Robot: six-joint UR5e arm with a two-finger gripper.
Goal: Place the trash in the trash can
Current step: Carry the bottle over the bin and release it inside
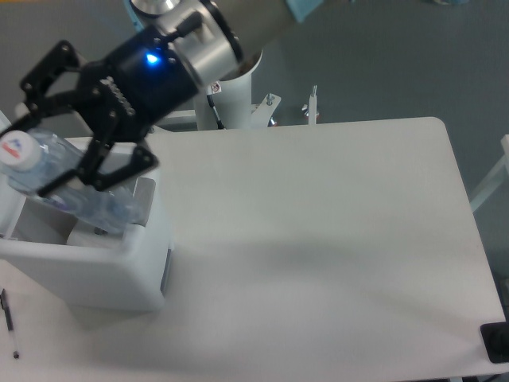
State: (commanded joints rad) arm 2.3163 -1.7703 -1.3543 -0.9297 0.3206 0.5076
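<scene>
My gripper point(33, 159) is shut on the crushed clear plastic bottle point(89, 200), which hangs tilted over the open top of the white trash can point(103, 274) at the table's left edge. The bottle's cap point(16, 150) points to the upper left. Its lower end overlaps the can's right rim by the grey panel point(145, 195). Inside the can lies a white piece of trash point(86, 237), mostly hidden behind the bottle.
A thin black pen point(9, 322) lies on the table in front of the can at the far left. A black object point(496, 342) sits at the front right corner. The robot's base point(227, 99) stands behind the table's back edge.
</scene>
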